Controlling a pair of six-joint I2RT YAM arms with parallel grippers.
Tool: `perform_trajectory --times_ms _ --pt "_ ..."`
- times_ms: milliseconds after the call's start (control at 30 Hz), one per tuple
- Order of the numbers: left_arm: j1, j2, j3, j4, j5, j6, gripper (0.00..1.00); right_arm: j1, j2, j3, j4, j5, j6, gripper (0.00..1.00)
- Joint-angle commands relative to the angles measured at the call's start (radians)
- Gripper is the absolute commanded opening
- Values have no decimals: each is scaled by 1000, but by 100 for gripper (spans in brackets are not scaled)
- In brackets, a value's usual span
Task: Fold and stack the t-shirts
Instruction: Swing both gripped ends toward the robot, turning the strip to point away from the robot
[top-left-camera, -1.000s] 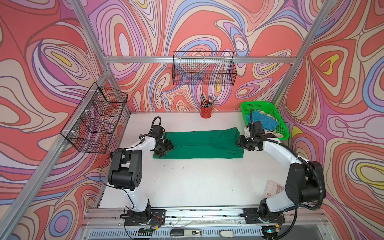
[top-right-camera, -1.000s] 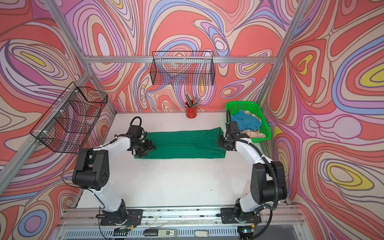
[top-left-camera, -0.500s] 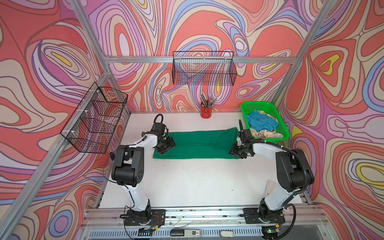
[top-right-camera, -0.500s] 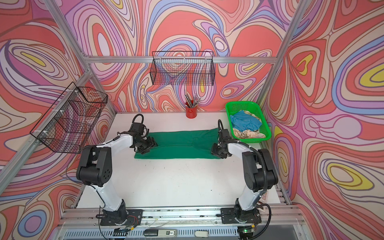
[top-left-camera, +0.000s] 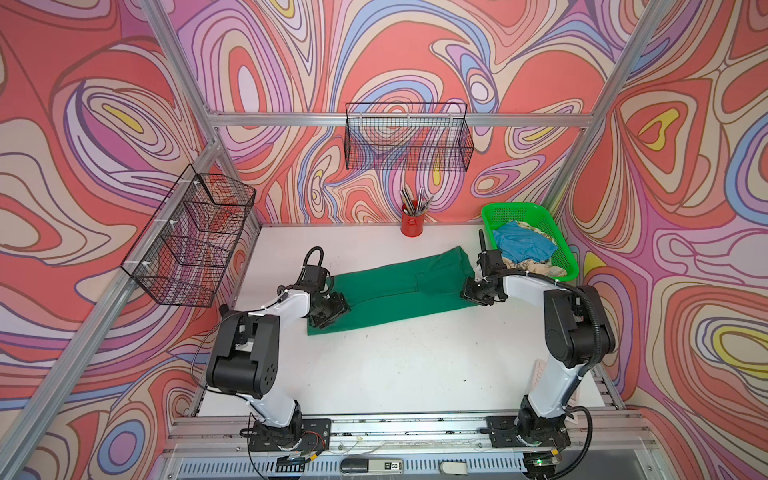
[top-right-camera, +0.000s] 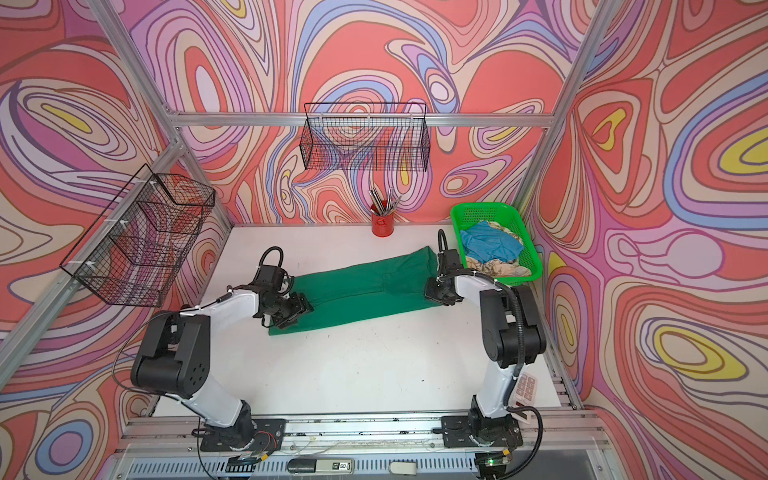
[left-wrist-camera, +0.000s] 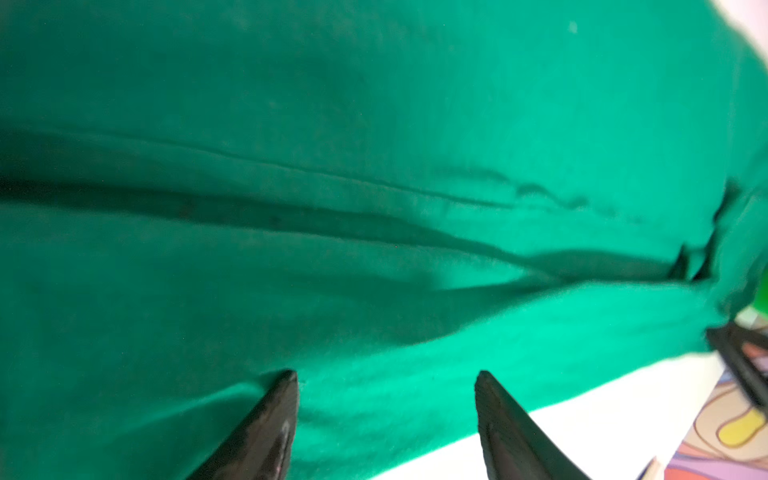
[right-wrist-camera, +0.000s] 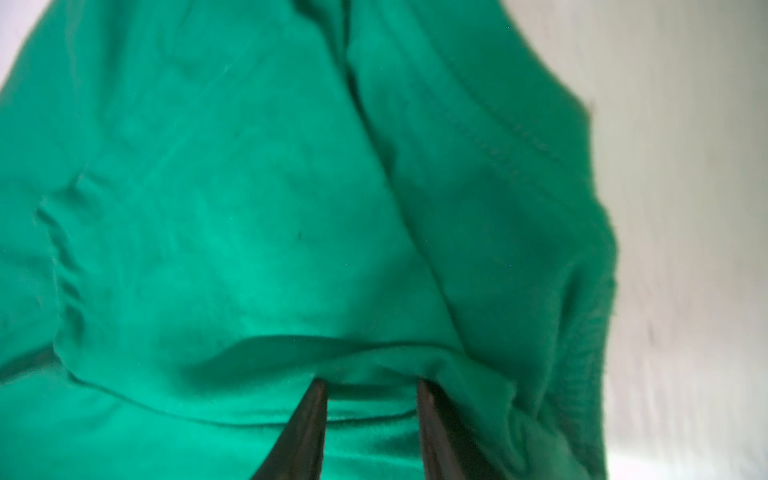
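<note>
A dark green t-shirt lies on the white table as a long folded strip. My left gripper is at its left end. In the left wrist view that gripper stands open, both tips over the cloth near its edge. My right gripper is at the strip's right end. Its fingers stand partly apart, with rumpled green cloth under and between them. A light blue t-shirt and a cream patterned one lie crumpled in the basket.
The bright green mesh basket stands at the back right, just behind my right arm. A red cup of pens is at the back wall. Black wire baskets hang on the walls. A white keypad lies near the right front corner.
My right gripper has come down onto the shirt's right end. My left gripper has shifted slightly toward the front on the left end.
</note>
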Motion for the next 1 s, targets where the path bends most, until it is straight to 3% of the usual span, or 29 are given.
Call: perform_trajectory --times_ms 0,133,300,633,767,967 --pt "-36 -39 -117 -181 8 -56 70 -8 88 63 -45 62 -41 39" --pt "-101 -127 -103 -225 28 -85 71 -2 36 117 -78 68 -25 40" --pt "-118 -149 66 -248 23 -64 72 64 -42 118 -86 58 19 40" --pt "-62 164 421 -197 -67 102 71 157 43 124 27 40 120 41" --pt "-38 260 440 -203 -46 135 70 157 84 118 29 52 109 41" --pt "-38 279 312 -179 -22 127 69 157 134 117 17 67 78 41"
